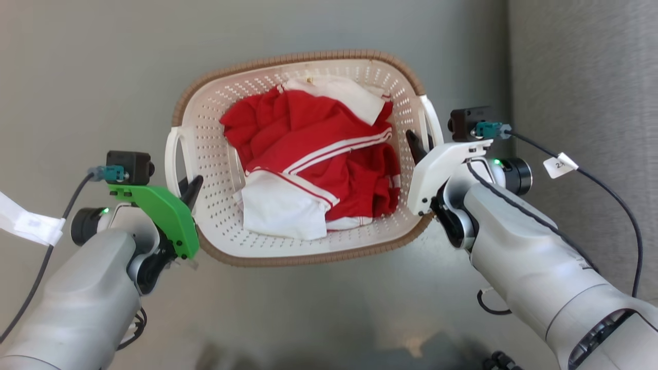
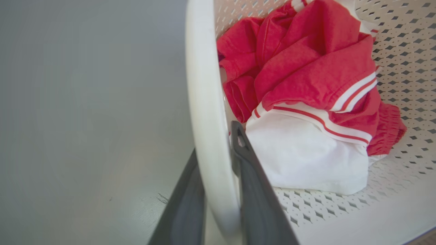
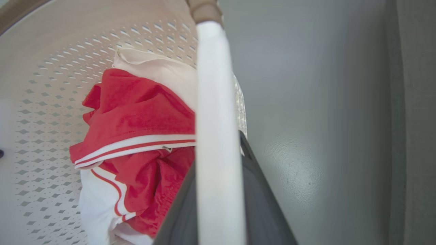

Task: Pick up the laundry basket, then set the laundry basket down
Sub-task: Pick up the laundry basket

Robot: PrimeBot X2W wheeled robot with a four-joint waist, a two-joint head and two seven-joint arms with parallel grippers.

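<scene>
The laundry basket [image 1: 308,56], cream-white and perforated with a brown woven-look rim, hangs between my two arms in the head view. It carries crumpled red and white clothes [image 1: 313,154]. My left gripper [image 1: 191,186] is shut on the basket's left handle [image 1: 172,154]. In the left wrist view, that gripper [image 2: 216,146] has a dark finger on each side of the white handle [image 2: 204,85]. My right gripper [image 1: 414,144] is shut on the right handle [image 1: 431,121]. The right wrist view shows the right gripper [image 3: 218,153] clamping the handle [image 3: 213,85]. The floor looks well below the basket.
A smooth grey floor [image 1: 103,77] lies under and around the basket. A darker textured surface [image 1: 581,77] runs along the right side. Black cables [image 1: 617,200] with white tags trail from both wrists.
</scene>
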